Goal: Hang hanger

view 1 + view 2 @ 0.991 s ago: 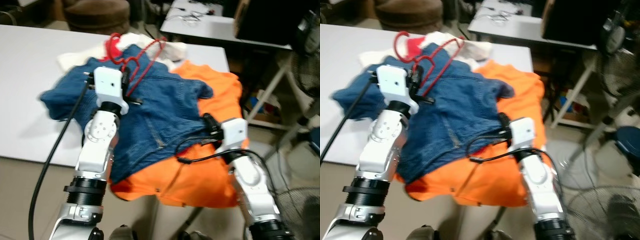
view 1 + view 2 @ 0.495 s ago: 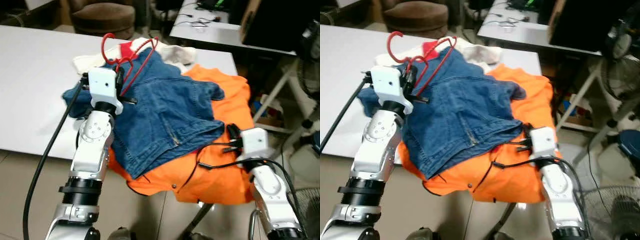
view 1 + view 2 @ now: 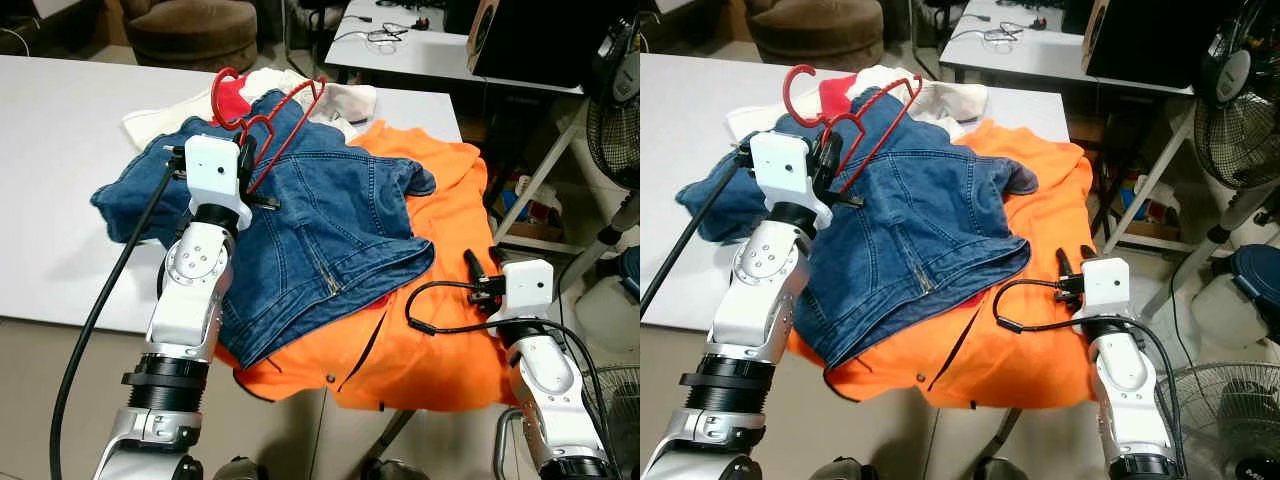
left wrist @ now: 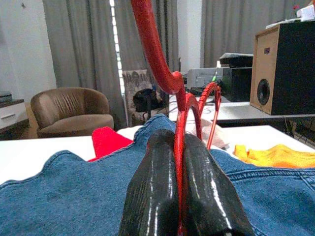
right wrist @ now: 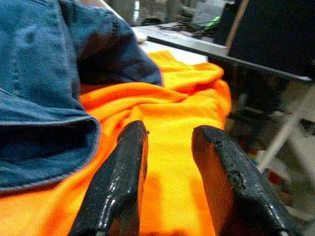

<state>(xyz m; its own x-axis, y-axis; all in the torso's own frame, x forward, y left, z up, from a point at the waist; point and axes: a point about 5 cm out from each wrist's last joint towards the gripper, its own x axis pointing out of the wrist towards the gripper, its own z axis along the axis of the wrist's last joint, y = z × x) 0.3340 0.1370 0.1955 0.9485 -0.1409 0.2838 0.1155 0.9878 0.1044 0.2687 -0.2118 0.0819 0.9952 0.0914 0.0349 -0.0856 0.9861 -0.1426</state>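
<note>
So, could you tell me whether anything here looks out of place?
Yes: the orange garment hangs over the white table's front edge, with the denim jacket heaped on it. The left hand grips the red hanger.

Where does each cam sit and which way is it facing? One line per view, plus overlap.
Left eye view: head, looking forward and down at the white table; both silver arms in frame.
Right eye view: same head, same scene, offset slightly.
Left wrist view: along the left gripper, shut on the red hanger, above the denim jacket.
Right wrist view: along the open right gripper, facing the orange garment.
Shared: hanger, denim and orange garment show in the head views and in wrist views.
</note>
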